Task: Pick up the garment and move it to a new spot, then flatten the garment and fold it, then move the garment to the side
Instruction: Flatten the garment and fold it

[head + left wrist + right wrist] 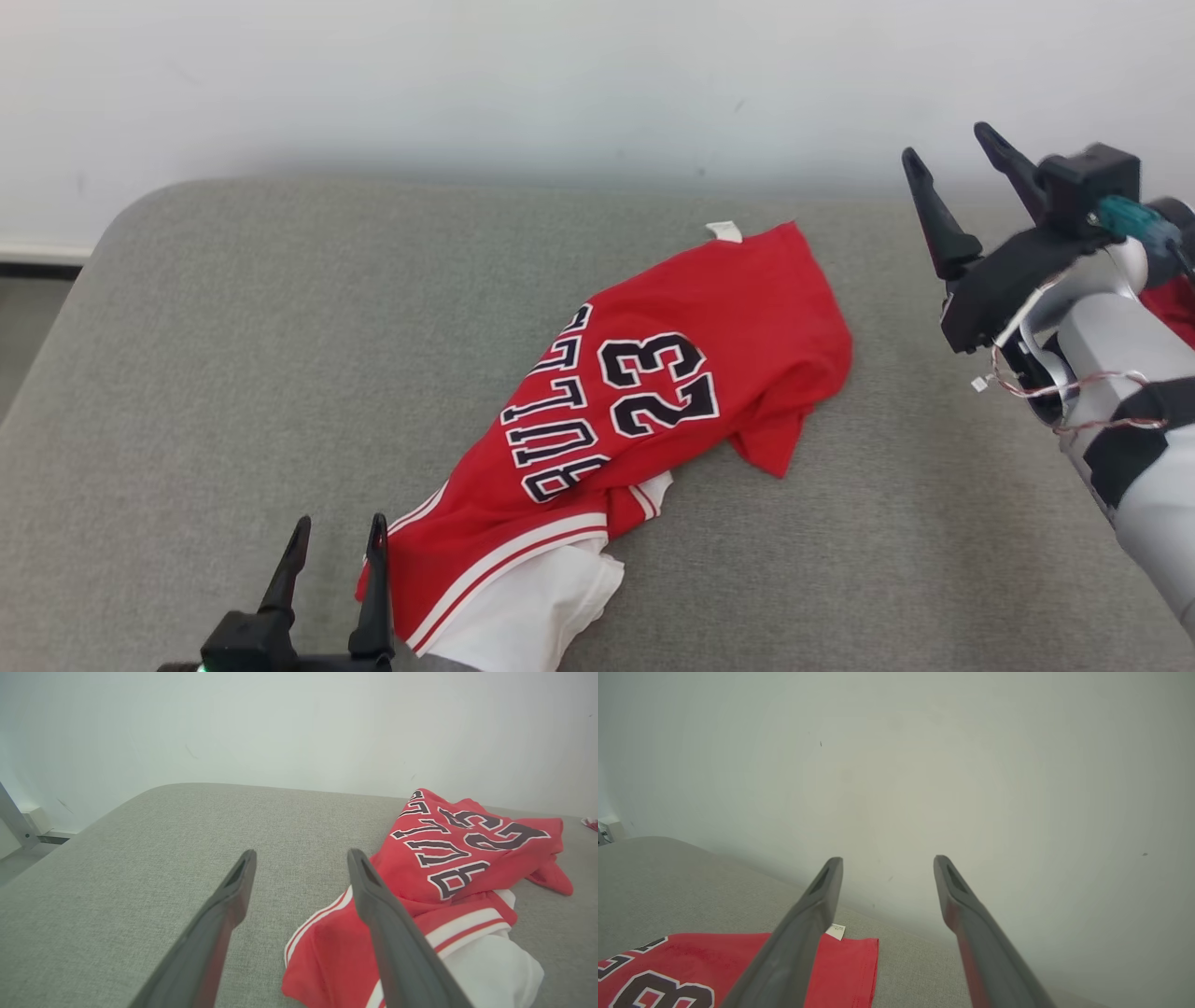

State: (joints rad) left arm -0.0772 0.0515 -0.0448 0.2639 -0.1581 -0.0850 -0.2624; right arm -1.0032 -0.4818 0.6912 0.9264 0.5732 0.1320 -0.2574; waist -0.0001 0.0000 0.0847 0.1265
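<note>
Head high, wrists low (garment (747, 308) shared)

Red jersey (653, 373) lies bunched on grey cushion (233, 373), lettering "BULLS 23" facing up, white tag (724, 231) at its far edge, white fabric at its near end. Left gripper (341, 523) at lower left, fingers parted and empty, just beside jersey's near hem; contact unclear. Right gripper (948, 142) at far right, fingers spread, empty, well apart from jersey. White wall (467, 75) behind.

Grey cushion (233, 373), maybe bed: crumpled red jersey (747, 308) lying centre.
</note>
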